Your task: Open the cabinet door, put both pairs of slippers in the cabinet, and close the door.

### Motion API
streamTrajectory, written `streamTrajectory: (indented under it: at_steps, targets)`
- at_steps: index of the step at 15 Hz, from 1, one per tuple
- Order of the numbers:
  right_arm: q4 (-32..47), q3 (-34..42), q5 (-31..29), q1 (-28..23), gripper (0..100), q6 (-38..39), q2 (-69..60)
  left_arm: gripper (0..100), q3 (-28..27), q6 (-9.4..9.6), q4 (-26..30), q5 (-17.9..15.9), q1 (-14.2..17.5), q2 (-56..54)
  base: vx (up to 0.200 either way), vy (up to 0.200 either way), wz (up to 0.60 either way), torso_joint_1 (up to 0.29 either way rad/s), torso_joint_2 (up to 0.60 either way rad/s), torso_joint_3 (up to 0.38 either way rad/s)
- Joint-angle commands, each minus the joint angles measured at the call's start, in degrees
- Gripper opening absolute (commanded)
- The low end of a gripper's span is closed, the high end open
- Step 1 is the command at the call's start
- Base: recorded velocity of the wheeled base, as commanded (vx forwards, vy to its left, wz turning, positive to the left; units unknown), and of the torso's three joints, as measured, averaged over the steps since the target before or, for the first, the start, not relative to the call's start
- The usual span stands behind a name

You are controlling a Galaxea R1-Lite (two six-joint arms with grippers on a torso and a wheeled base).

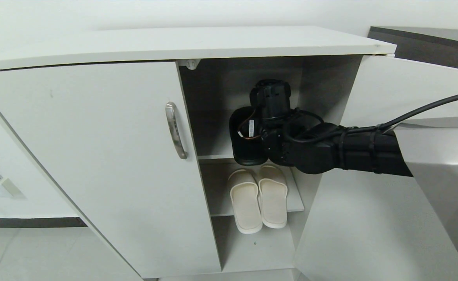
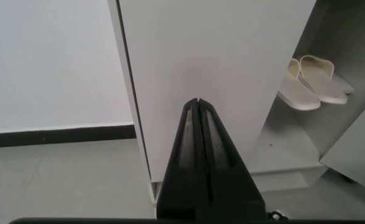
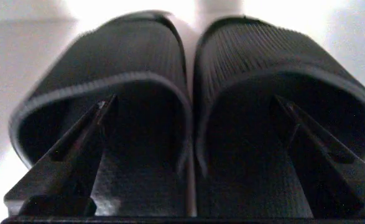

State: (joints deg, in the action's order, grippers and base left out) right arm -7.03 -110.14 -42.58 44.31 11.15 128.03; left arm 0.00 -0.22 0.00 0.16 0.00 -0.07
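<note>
The white cabinet (image 1: 174, 43) has its right door (image 1: 408, 89) swung open and its left door (image 1: 96, 156) closed. A pair of black slippers (image 1: 244, 144) sits on the upper shelf. My right gripper (image 3: 189, 102) is open just in front of them, one finger over each black slipper's (image 3: 126, 93) footbed, not closed on anything. A pair of white slippers (image 1: 258, 199) lies side by side on the shelf below, heels overhanging its edge. My left gripper (image 2: 198, 102) is shut and holds nothing, low in front of the closed left door (image 2: 219, 56), with the white slippers (image 2: 309, 81) off to its side.
A metal handle (image 1: 175, 134) runs down the closed door's inner edge. The bottom shelf (image 1: 252, 249) is bare. The open right door stands close beside my right arm. Grey floor (image 2: 64, 180) and a white wall with a dark skirting lie to the left of the cabinet.
</note>
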Motion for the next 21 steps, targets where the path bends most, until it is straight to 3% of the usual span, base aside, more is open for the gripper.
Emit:
streamTrajectory:
  at_steps: [1,7,11,16,17,21]
  targets:
    - [-0.17,4.06,-0.22,1.39,100,0.1,-3.92,0,0.0,-0.04,0.0,0.02,0.0,0.07,0.0,0.0,0.0,0.0,0.0,0.0]
    - [-5.45,26.21,-1.98,8.77,100,2.2,-19.92,0,-0.09,-0.04,0.0,0.02,0.0,0.07,0.0,0.0,0.0,0.0,0.0,0.0]
    - [-16.96,47.39,-1.54,15.1,100,1.68,-28.8,0,-0.09,0.04,0.0,-0.07,0.0,0.07,0.0,0.0,0.0,0.0,0.0,0.0]
    - [-28.56,58.81,0.75,16.24,100,1.5,-28.62,0,-0.09,0.13,0.0,-0.16,0.0,0.07,0.0,0.0,0.0,0.0,0.0,0.0]
    - [-29.26,59.25,0.75,16.24,0,1.24,-28.45,0,0.0,0.13,0.0,-0.16,0.0,0.07,0.0,0.0,0.0,0.0,0.0,0.0]
    - [-29.35,59.34,0.83,16.33,0,1.24,-28.09,0,-0.09,0.13,0.0,-0.16,0.0,0.07,0.0,0.0,0.0,0.0,0.0,0.0]
